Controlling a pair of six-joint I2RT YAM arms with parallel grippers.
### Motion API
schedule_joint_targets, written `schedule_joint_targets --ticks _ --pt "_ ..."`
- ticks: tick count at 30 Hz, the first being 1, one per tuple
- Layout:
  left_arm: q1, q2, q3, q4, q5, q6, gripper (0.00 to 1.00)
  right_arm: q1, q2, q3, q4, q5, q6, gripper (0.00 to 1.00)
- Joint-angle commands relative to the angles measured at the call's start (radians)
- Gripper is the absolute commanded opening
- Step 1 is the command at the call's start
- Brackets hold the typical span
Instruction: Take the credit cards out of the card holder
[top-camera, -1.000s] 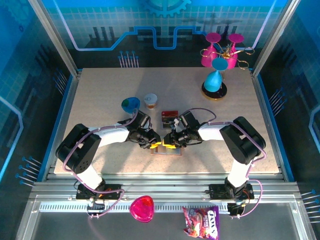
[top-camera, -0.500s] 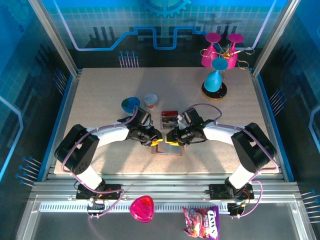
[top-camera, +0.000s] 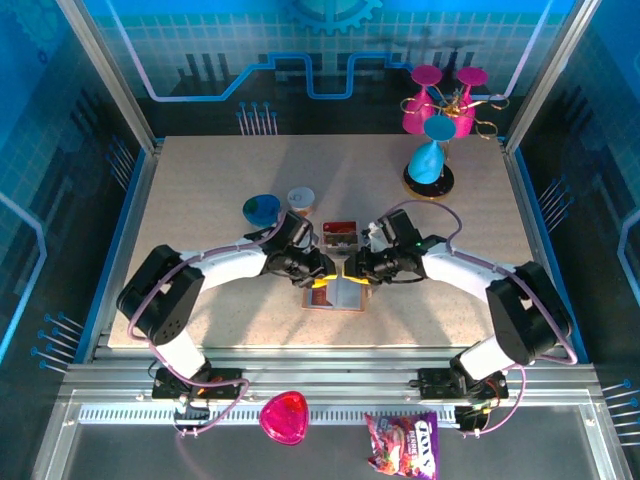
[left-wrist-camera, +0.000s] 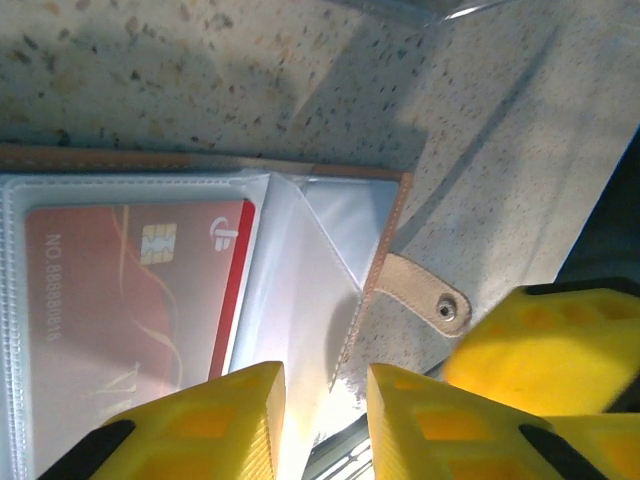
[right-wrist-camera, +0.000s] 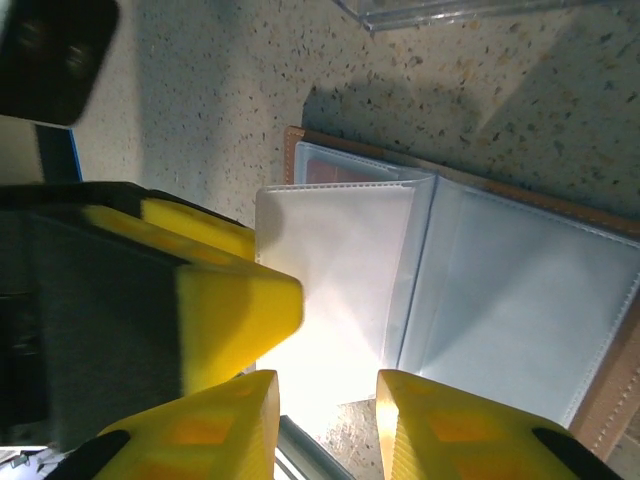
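Credit card inside card holder

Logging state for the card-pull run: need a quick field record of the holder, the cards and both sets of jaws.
card holder: lying open, clear sleeves facing up
red card: inside a sleeve, chip visible
small box: cards inside, standing just beyond the holder
left gripper: at the holder, jaws apart over a sleeve leaf
right gripper: opposite the left, jaws apart over the sleeves
task status: not finished, one card left in
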Motion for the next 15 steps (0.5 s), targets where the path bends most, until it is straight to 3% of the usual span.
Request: schedule_joint_targets --ticks 1,15 --pt "-0.014 0.026 0.034 -0.009 0.031 0.02 0.27 -0.022 -0.039 -0.012 -0.046 0.014 -0.021 0.31" --pt "-0.047 0.094 0.076 0.031 0.041 -0.005 0.23 -0.054 -0.083 -0.055 -0.052 0.016 -0.026 0.31"
